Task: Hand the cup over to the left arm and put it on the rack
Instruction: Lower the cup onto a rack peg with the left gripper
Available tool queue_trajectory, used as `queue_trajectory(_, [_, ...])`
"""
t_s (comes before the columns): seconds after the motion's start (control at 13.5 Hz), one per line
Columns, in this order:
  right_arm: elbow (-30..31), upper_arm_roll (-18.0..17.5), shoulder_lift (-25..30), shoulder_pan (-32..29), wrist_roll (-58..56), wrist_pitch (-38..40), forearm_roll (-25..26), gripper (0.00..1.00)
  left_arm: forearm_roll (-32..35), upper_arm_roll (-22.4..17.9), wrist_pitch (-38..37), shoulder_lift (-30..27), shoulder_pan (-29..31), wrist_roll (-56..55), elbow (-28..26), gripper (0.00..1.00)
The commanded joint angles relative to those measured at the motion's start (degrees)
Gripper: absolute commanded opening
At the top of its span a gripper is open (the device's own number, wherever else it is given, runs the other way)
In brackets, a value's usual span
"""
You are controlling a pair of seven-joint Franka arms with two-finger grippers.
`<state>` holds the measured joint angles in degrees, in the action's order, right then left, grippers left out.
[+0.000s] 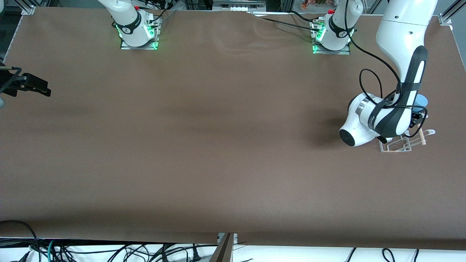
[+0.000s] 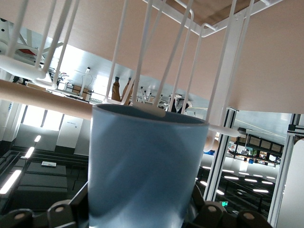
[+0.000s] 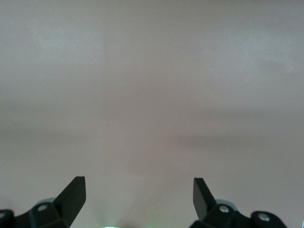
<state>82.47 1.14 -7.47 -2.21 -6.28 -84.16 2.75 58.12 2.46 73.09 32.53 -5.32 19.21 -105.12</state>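
Observation:
The light-blue cup (image 1: pixel 422 99) is held in my left gripper (image 1: pixel 418 116), which is shut on it over the white wire rack (image 1: pixel 404 145) near the left arm's end of the table. In the left wrist view the cup (image 2: pixel 147 166) fills the space between the dark fingers (image 2: pixel 66 211), its rim up against the rack's prongs (image 2: pixel 142 57) and the wooden dowel (image 2: pixel 42 97). My right gripper (image 1: pixel 36 87) is open and empty above the table at the right arm's end; its view (image 3: pixel 139 190) shows only bare tabletop.
The brown table (image 1: pixel 218 145) is bare across its middle. The left arm's forearm and wrist (image 1: pixel 375 120) hang over the rack and hide part of it. The table's edge lies close to the rack.

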Motion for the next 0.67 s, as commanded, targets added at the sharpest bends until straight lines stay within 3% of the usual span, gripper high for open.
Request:
queue_trajectory(0.0, [0.06,-0.35,1.23,-0.78,-1.90,1.36,-1.08,1.00,1.73,0.53,0.39,0.51,0.31,-2.67,-0.61,0.14])
queue_trajectory(0.15, [0.06,-0.35,1.23,-0.69,-1.55,1.36,-1.08,1.00,1.73,0.53,0.47,1.30,0.05,-4.35,-0.61,0.21])
queue_trajectory(0.22, [0.14,-0.44,1.23,-0.69,-1.46,1.36,-1.16,1.00,1.73,0.53,0.82,1.39,-0.04,-4.61,-0.61,0.41])
queue_trajectory(0.3, [0.15,-0.44,1.23,-0.69,-1.19,1.36,-1.16,1.00,1.82,0.53,1.35,1.40,0.05,-5.05,-0.61,0.99])
queue_trajectory(0.59, [0.06,-0.53,1.23,-0.69,-0.75,1.45,-1.25,1.00,1.73,0.53,1.26,1.31,-0.13,-5.32,-0.35,1.00])
